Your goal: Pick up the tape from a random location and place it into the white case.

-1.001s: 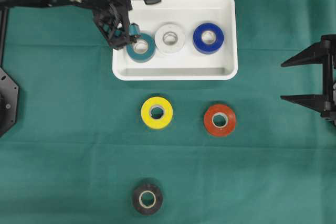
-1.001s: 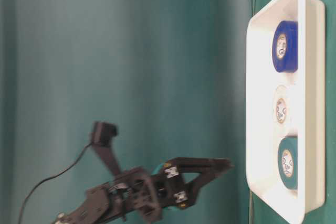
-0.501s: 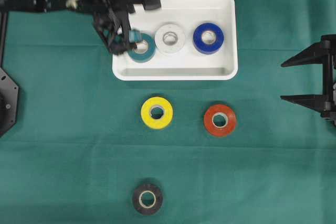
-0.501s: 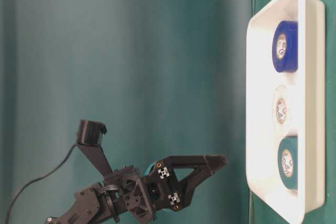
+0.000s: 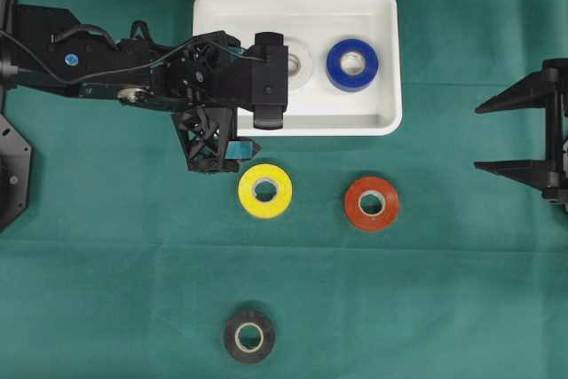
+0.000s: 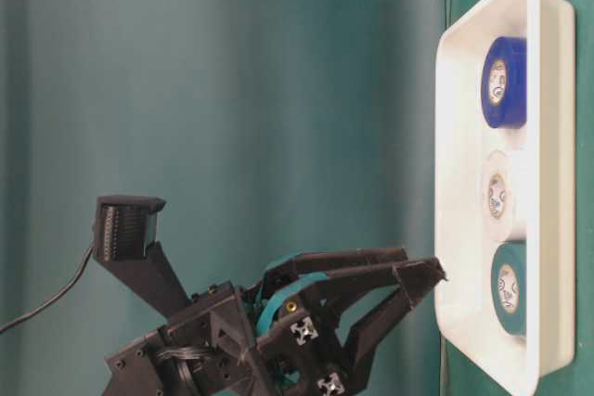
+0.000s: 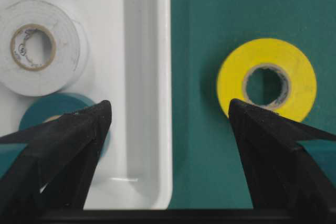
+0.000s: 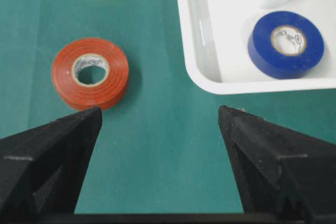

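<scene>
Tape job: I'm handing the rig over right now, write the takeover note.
Left hand: open, empty, straddling the near rim of the white case, above the table.
Right hand: open, empty, parked at the right edge.
In the case: blue tape, white tape, teal tape.
Left on the cloth: yellow tape, red tape, black tape.
Yellow looks nearest the left hand.

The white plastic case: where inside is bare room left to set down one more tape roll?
Inside the white plastic case, a bare strip runs along the near wall, below the blue tape roll. The back strip also looks free. The middle row is crowded: teal tape roll, white tape roll, blue.
</scene>
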### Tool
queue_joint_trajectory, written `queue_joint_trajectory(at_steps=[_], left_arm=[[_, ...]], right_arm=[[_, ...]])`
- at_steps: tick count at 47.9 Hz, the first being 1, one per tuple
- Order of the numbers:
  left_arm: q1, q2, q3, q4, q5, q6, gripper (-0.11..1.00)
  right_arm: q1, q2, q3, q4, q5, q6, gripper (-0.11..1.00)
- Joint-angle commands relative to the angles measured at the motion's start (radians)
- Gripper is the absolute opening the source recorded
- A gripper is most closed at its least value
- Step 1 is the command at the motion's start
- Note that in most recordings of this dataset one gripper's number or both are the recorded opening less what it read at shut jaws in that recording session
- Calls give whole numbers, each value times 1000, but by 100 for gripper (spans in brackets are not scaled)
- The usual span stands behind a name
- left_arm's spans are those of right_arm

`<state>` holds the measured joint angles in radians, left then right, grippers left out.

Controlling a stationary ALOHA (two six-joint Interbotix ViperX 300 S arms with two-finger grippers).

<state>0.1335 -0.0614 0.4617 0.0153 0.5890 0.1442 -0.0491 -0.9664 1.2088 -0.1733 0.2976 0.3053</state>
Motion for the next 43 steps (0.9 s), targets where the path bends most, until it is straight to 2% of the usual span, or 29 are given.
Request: queue_joint_trajectory(at_steps=[1, 13, 29, 43], left_arm=[[-3, -40, -5, -2, -8, -2, 89], [-17, -138, 61, -2, -49, -2, 89], [-29, -353, 282, -8, -328, -3, 89], [-29, -512, 397, -8, -397, -3, 89]], right_arm=[[2, 8, -28, -2, -3, 3, 87], [2, 3, -41, -2, 14, 2, 87], [3, -17, -66, -3, 26, -3, 87], [2, -52, -94, -28, 26, -3, 87]])
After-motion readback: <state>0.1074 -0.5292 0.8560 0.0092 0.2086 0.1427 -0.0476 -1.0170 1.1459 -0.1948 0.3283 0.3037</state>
